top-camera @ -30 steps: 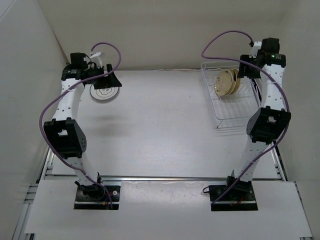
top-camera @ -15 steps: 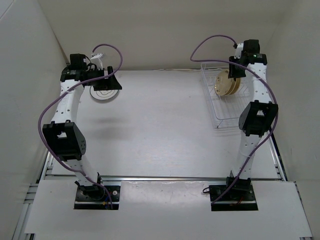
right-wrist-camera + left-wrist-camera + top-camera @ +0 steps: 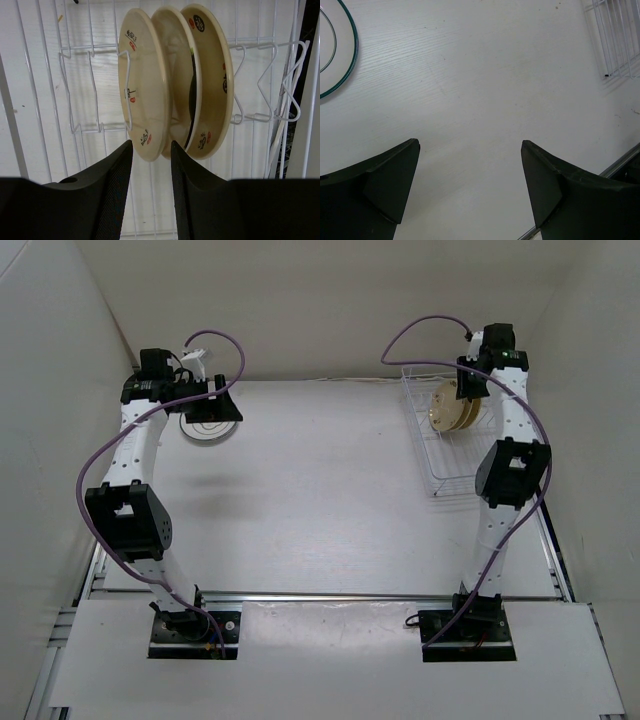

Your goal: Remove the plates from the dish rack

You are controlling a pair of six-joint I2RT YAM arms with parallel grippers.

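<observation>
Right hand (image 3: 151,145) closes in on the rim of the end tan plate (image 3: 145,85) in the dish rack (image 3: 94,48); left hand (image 3: 470,142) gapes wide above the table (image 3: 480,75).

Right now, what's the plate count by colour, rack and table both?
tan plate, standing in the dish rack: 3
white plate with dark rings, flat on the table: 1
Total: 4 plates

You get wide free room across the white table (image 3: 320,470) in its middle. At its far right corner, tan round plates (image 3: 170,80) crowd the white wire rack (image 3: 450,465).
</observation>
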